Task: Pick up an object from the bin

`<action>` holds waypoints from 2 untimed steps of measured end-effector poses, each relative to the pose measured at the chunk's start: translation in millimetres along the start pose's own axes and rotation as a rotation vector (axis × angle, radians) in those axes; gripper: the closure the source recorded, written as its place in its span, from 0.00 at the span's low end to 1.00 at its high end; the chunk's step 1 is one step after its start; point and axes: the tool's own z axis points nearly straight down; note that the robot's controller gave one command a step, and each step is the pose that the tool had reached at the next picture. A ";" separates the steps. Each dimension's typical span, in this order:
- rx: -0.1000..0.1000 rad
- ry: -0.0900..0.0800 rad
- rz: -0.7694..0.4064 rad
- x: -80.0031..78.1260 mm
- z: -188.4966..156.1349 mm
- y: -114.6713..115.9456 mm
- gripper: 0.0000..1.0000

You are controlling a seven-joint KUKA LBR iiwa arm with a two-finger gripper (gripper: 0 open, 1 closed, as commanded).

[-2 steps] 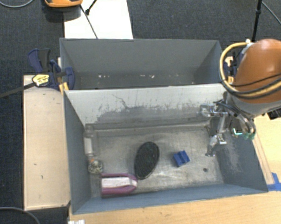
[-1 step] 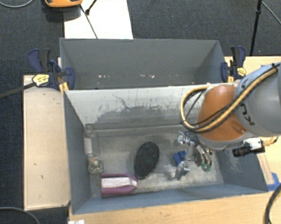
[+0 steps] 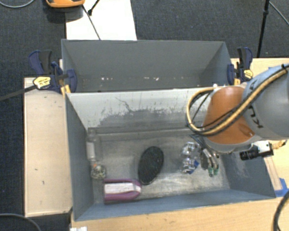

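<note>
The tool (image 3: 206,163) hangs low near the floor of the grey metal bin (image 3: 147,69); I cannot tell whether it is wide or narrow. Just left of it lies a small shiny clear crumpled thing (image 3: 188,159) with a blue spot. Farther left lie a black oval pad (image 3: 150,164) and a purple-and-white flat packet (image 3: 121,189).

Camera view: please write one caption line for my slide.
Robot hand low in the grey bin, near a black oval object.

The bin (image 3: 135,113) is grey — the oval (image 3: 150,164) black, the packet (image 3: 121,189) purple-and-white.
</note>
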 end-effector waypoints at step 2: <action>0.003 -0.009 -0.293 -21.0 -99.7 -82.7 1.00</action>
